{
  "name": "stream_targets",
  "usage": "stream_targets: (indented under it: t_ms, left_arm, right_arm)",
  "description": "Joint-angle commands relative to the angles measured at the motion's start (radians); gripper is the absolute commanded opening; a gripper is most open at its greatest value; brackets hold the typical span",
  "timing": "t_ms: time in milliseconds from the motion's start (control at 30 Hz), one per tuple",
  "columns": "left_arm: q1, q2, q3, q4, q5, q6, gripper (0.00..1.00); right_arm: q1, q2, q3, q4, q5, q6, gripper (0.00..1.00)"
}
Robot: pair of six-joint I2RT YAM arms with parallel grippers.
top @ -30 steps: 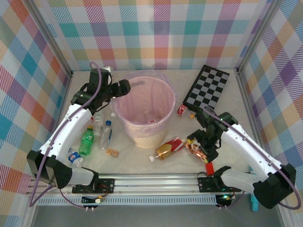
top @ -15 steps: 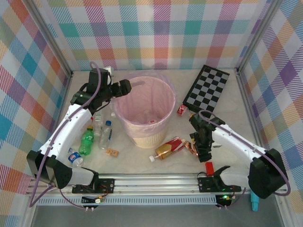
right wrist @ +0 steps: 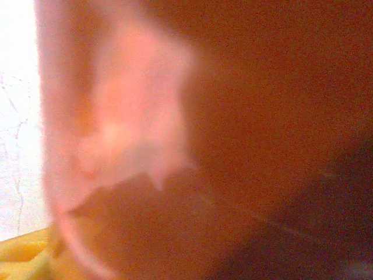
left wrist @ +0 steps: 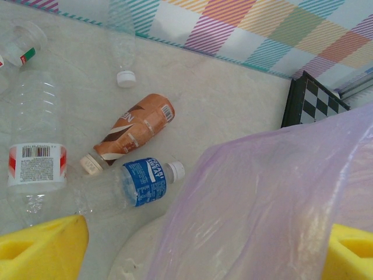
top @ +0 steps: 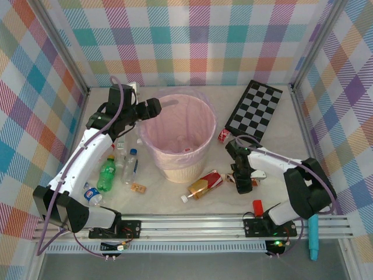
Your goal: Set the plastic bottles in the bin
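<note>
Two grippers are at work here, and they can be read very unequally. The left gripper (top: 156, 106) hangs at the left rim of the bin (top: 180, 168), beside the pink bag (left wrist: 268, 204) that lines it. In the left wrist view its yellow fingertips (left wrist: 41, 251) sit in the two bottom corners, spread wide, with nothing clamped between them. Only bag film and bare table (left wrist: 233, 99) lie beneath the gap.

Beyond the bag several bottles lie on the table. A brown bottle (left wrist: 135, 127) is there, with a blue-labelled bottle (left wrist: 137, 184) just beside its cap end. A clear bottle with a red-and-white label (left wrist: 36, 151) lies to their left.

From above, a green bottle (top: 106, 174) and a blue-capped clear bottle (top: 130, 166) lie side by side left of the bin, near a small brown block (top: 138, 188). A red-and-gold bottle (top: 201, 184) lies on its side in front of the bin, white cap toward the near edge.

The right gripper (top: 243, 182) is down at the table, just right of the red-and-gold bottle. Its jaws cannot be made out from above. The right wrist view gives only an orange-red blur close to the lens, with a strip of yellow in the lower left corner. The right gripper is open, but whether it is closing or gripping anything, I cannot tell. The checkerboard (top: 256, 111) lies behind it.
</note>
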Motion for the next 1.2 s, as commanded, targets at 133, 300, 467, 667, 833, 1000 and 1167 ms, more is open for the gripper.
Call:
stream_targets:
  t_ms: [133, 300, 467, 667, 833, 1000, 1167]
  left_arm:
    - [0.005, 0.019, -0.024, -0.028, 0.006, 0.023, 0.86]
    - [0.007, 0.026, -0.021, -0.032, 0.007, 0.025, 0.86]
    - [0.007, 0.040, 0.004, -0.047, 0.034, 0.024, 0.86]
    - [0.008, 0.032, 0.007, -0.059, 0.004, 0.034, 0.86]
    - [0.008, 0.044, 0.015, -0.067, 0.010, 0.037, 0.86]
    - [0.009, 0.035, 0.013, -0.063, 0.014, 0.033, 0.86]
    - [0.008, 0.035, 0.018, -0.069, 0.014, 0.029, 0.86]
  right_arm:
    - [-0.009, 0.037, -0.005, 0.147, 0.063, -0.005, 0.67]
    - [-0.030, -0.005, -0.005, 0.126, 0.093, -0.067, 0.57]
    - [-0.045, -0.047, 0.000, 0.089, 0.096, -0.105, 0.48]
    - [-0.071, -0.192, 0.049, -0.031, 0.176, -0.180, 0.39]
    - [-0.131, -0.351, 0.070, -0.051, 0.235, -0.337, 0.33]
    - [-0.172, -0.491, 0.133, -0.082, 0.311, -0.548, 0.17]
    - [-0.209, -0.491, 0.324, -0.136, 0.247, -0.804, 0.13]
